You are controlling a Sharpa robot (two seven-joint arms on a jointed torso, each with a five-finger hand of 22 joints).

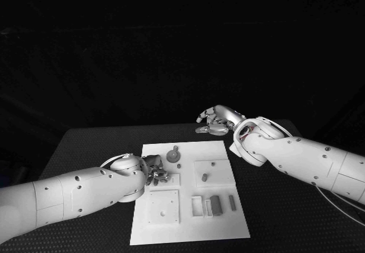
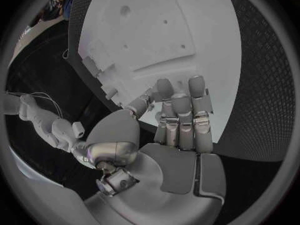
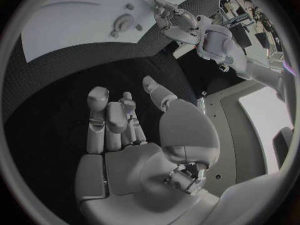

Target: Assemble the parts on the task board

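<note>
The left hand point(image 1: 155, 174) hovers over the board's point(image 1: 190, 232) left part, fingers loosely curled, most likely holding something. The right hand point(image 1: 217, 120) hangs beyond the board's far edge, fingers apart, empty.

No text, label, brand, number or sign can be read in any of the views. The task board point(image 1: 190, 211), its parts and the arms carry no legible marking.
</note>
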